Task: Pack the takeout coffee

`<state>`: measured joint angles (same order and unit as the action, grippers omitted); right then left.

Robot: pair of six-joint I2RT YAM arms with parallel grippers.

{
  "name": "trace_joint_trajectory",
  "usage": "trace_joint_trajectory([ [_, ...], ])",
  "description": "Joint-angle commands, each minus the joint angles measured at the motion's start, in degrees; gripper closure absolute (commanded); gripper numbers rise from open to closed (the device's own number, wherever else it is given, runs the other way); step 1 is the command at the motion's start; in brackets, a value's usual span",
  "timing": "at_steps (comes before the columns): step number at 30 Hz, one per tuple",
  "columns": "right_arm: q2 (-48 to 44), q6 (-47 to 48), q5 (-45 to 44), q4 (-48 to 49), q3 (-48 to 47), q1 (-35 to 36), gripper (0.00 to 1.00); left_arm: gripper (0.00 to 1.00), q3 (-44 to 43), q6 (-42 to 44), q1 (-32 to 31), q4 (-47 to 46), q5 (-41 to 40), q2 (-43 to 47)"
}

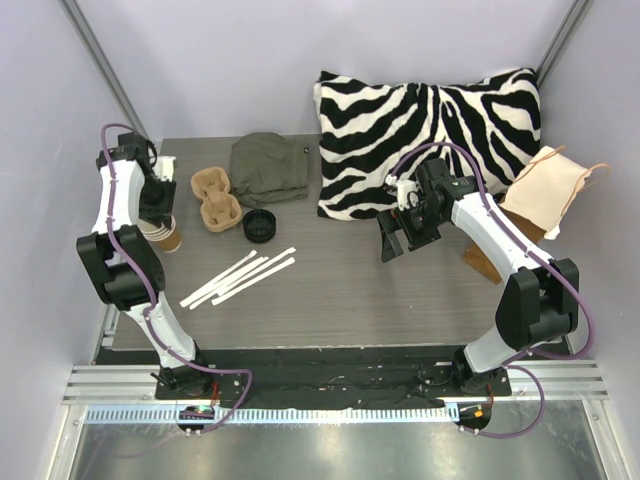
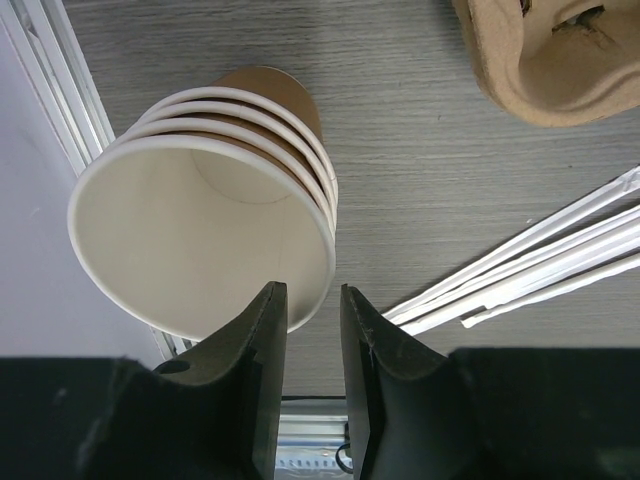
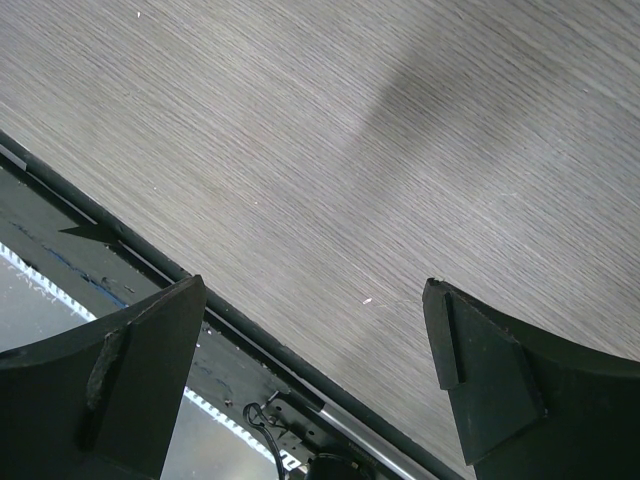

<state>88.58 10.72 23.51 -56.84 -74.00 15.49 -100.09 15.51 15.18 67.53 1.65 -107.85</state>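
coffee cup (image 2: 200, 230): top of a nested stack (image 2: 290, 100), directly ahead of left claw (image 2: 312, 292) | left claw: narrow, one finger either side of the cup's near rim, not visibly clamped | straws (image 2: 530, 270): just right of that claw | carrier (image 2: 545, 60): ahead, farther right | right claw (image 3: 315, 300): wide, holding nothing, over table (image 3: 350, 120)

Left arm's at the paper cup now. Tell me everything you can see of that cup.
The takeout coffee cup is the top of a nested stack, four pale rolled rims showing. Paper, tan-brown outside, white inside, empty, no lid. The stack stands on the table at its left edge. The left gripper has its fingers straddling the cup's near wall, one inside, one outside; contact is unclear.
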Motion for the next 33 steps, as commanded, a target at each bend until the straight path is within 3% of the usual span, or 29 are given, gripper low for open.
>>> trace_joint_trajectory([
  [1,-0.51,0.7,1.01,-0.11,-2.2,-0.11,0.0,0.69,-1.86,0.31,0.38,-0.2,1.34,2.21],
  [10,-0.51,0.79,1.01,0.15,-2.12,-0.11,0.0,0.78,-2.91,0.22,0.38,0.32,1.43,2.38],
  [19,-0.33,0.71,1.19,0.32,-2.2,-0.1,0.0,0.99,-4.05,0.22,0.38,0.85,1.07,2.91],
  [33,-0.33,0.7,1.98,0.76,-2.2,-0.11,0.0,1.0,-7.57,1.1,-0.59,3.31,-1.12,4.58],
])
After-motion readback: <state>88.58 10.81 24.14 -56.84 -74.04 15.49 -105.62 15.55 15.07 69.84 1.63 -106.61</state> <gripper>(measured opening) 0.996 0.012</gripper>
